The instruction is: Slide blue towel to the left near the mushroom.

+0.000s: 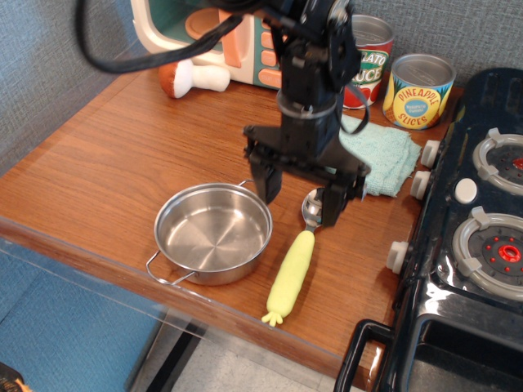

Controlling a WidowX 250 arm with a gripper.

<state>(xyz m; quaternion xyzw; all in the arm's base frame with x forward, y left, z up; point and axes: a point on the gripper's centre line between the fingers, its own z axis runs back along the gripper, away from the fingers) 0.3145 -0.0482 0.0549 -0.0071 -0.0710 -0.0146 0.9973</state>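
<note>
The blue towel (384,155) lies folded at the back right of the wooden table, next to the stove, partly hidden by my arm. The mushroom (194,77) lies on its side at the back left, brown cap to the left, white stem to the right. My gripper (301,194) is open and empty, fingers pointing down, hovering just above the table between the steel pan and the towel. It stands in front of and to the left of the towel, not touching it.
A steel pan (212,232) sits near the front edge. A yellow-handled spoon (292,269) lies right of it. A tomato sauce can (368,61) and a pineapple can (418,90) stand behind the towel. A toy stove (474,229) fills the right side; a toy appliance (212,37) stands at the back.
</note>
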